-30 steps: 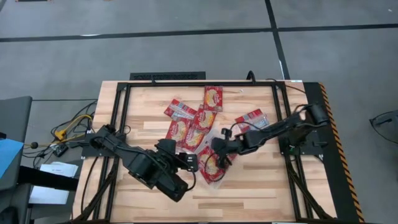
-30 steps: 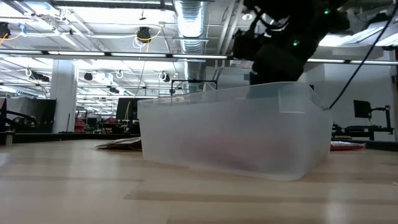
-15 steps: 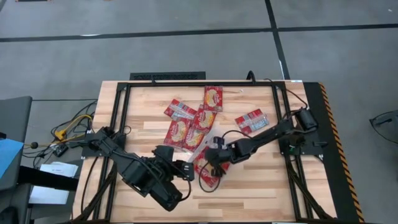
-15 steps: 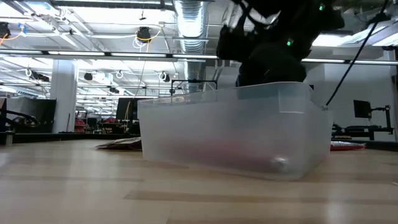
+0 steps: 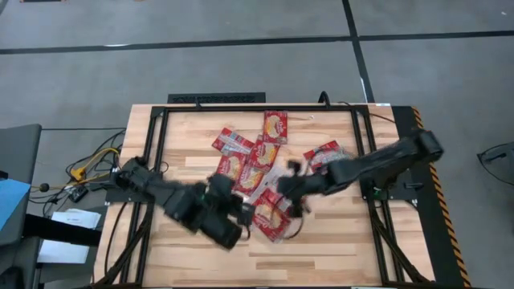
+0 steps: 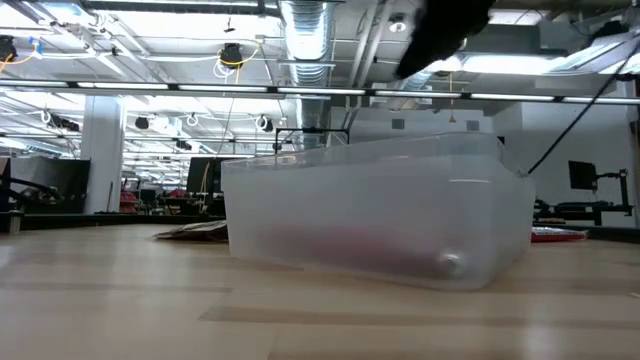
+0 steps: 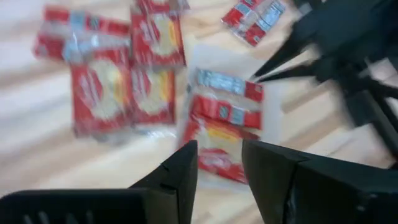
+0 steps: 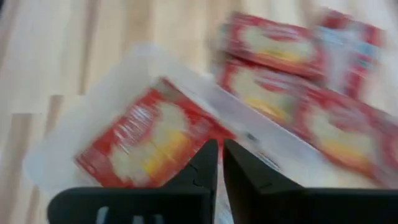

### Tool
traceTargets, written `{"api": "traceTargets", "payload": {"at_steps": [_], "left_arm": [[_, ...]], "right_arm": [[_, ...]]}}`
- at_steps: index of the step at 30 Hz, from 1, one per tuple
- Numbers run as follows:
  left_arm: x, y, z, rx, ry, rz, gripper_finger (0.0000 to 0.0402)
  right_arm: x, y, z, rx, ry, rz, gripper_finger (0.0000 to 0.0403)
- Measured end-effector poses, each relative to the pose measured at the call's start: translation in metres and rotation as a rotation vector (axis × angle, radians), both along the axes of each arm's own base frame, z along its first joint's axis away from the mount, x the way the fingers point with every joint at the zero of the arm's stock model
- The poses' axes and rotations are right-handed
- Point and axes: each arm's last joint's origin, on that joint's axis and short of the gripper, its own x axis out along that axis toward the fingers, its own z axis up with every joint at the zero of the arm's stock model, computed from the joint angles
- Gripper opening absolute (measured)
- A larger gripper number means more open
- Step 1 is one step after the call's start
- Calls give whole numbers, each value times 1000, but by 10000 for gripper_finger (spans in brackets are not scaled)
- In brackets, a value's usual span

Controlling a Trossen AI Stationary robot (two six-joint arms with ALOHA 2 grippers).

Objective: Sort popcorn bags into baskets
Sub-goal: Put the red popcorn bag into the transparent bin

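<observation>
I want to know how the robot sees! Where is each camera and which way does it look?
High view: above the table, looking straight down at both arms, the popcorn bags and the clear tray.
Low view: at table-top height, looking across at the tray; a dark arm shows above.
Left wrist view: past the left gripper at bags.
Right wrist view: past the right gripper at the tray.
All share the tray.

Bright overhead light; wrist views, arms motion-blurred.

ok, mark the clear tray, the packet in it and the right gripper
clear tray (image 6: 330, 215): low view, front wall.
packet in tray (image 8: 146, 143): right wrist view, middle of its red and yellow face.
right gripper (image 8: 219, 163): right wrist view, between its two fingers, above the tray's edge.
</observation>
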Motion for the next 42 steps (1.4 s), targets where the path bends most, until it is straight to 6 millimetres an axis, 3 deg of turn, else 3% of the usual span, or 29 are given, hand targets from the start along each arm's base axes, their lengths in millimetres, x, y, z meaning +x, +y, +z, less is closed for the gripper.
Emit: {"api": "traceTargets", "payload": {"at_steps": [4,8,13,18,24,28,32,37,42], "left_arm": [[11,38,-2,63,139,-87,148],[11,81,-24,50,320,-92,197],[-21,120,-72,24,508,51,245],[-53,149,-116,-70,349,101,255],[-84,184,-178,-173,209,169,252],[-90,196,-209,-236,137,162,252],[-89,203,-226,-254,55,147,252],[-100,206,-243,-268,75,189,252],[-104,206,-261,-317,-42,182,252]], "right_arm": [[-45,-23,36,4,-7,-95,81],[-86,-37,63,30,-60,-175,118],[-125,-46,83,92,-142,-250,166],[-147,-51,86,130,-183,-285,202],[-149,-52,69,114,-145,-339,222],[-145,-52,57,108,-108,-352,223],[-138,-50,51,96,-77,-355,219],[-131,-48,47,93,-61,-351,216],[-128,-48,46,92,-63,-347,218]]}}
